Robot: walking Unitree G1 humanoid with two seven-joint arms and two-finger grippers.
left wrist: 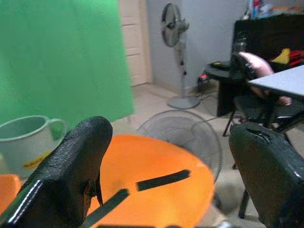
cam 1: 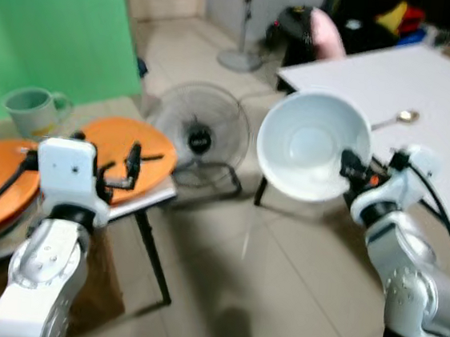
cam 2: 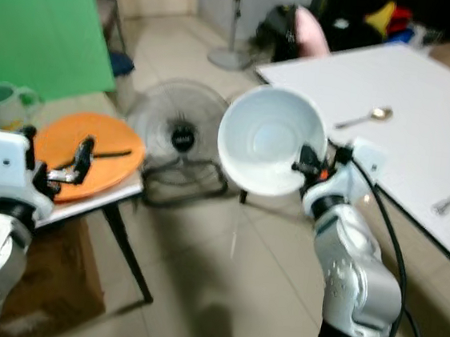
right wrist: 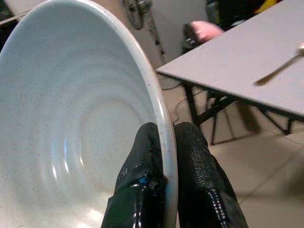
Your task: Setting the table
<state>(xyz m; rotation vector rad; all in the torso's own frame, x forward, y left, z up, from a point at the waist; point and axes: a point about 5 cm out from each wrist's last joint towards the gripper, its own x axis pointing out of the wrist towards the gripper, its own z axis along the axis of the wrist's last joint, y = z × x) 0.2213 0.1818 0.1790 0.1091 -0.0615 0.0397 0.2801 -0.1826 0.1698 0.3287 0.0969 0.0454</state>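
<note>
Up front in the left eye view, the right gripper (cam 1: 349, 169) holds a pale round ceramic bowl (cam 1: 312, 145) by its rim, tilted over the tiled floor (cam 1: 279, 263) between a white table (cam 1: 427, 85) carrying a metal spoon (cam 1: 399, 118) and a small side table (cam 1: 151, 197) stacked with orange round plates (cam 1: 126, 154). A pale green mug (cam 1: 31, 109) stands behind those plates. The left gripper (cam 1: 128, 166) hovers above one orange plate. Through the left wrist view, its black fingers (left wrist: 71, 175) stand wide apart with nothing between them. Through the right wrist view, the other pair of jaws is clamped on the bowl's rim, one finger inside and one outside.
</note>
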